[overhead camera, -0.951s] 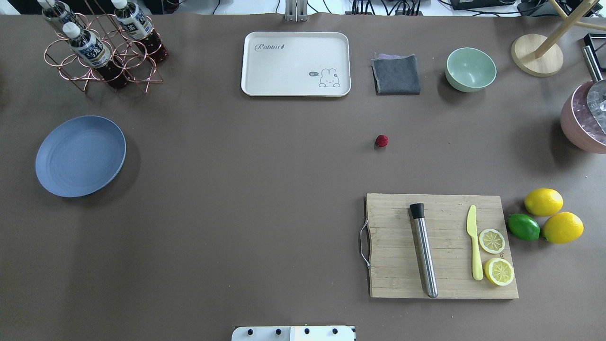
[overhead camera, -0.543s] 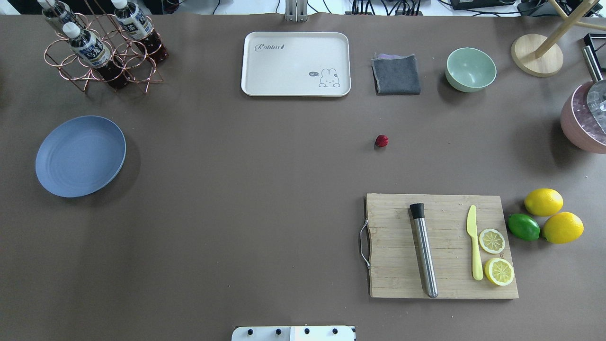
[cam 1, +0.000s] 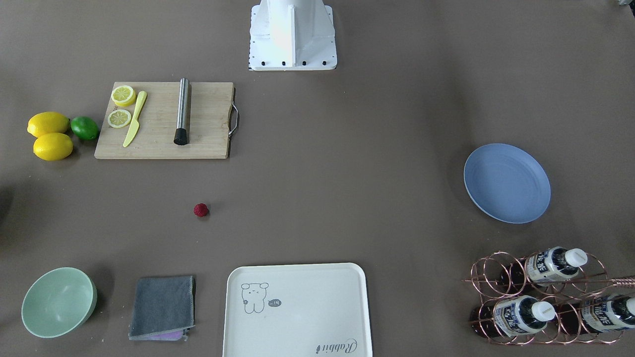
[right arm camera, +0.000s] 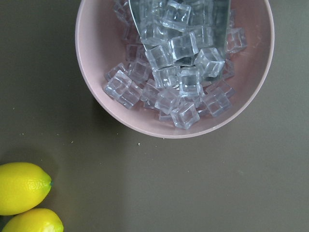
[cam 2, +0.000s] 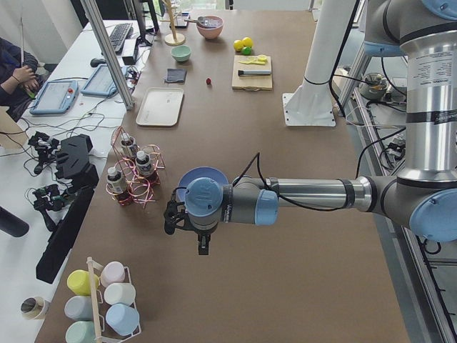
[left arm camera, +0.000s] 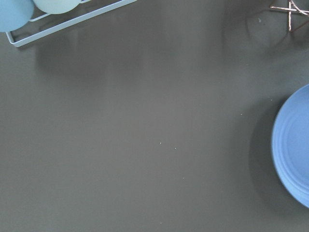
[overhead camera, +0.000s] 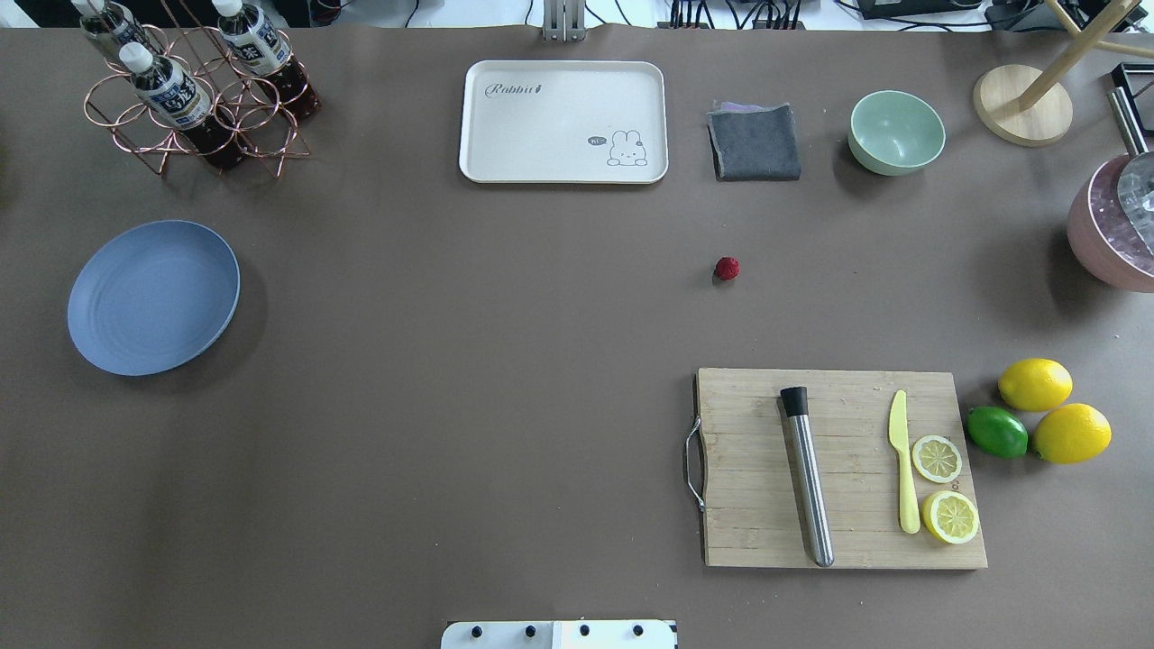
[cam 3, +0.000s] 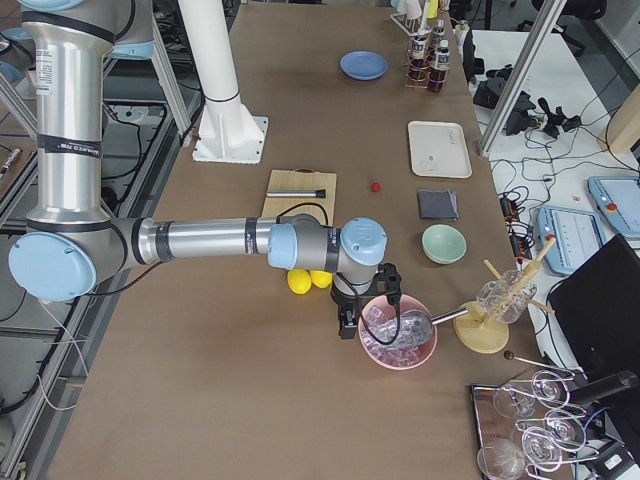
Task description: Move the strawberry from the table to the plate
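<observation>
Dark-red strawberry (overhead camera: 727,268) alone on brown bench (overhead camera: 496,361), well apart from blue plate (overhead camera: 153,297), left fingers (cam 2: 203,243) near plate, right fingers (cam 3: 346,322) by ice bowl (right arm camera: 91,58), opening of either cannot be told.

Strawberry (overhead camera: 727,268) on table (overhead camera: 469,361); plate (overhead camera: 153,297) far off.

Pretty clearly a robotics lab, not a kitchen. I'm mounted on a white pedestal (cam 1: 291,34) at a big brown tabletop (overhead camera: 451,361), with aluminium frame posts (cam 2: 107,50) alongside. The side desk (cam 2: 80,57) has tablets (cam 2: 53,96), a keyboard (cam 2: 118,33) and loose cables (cam 2: 68,128), and a person (cam 2: 13,70) sits there.
</observation>
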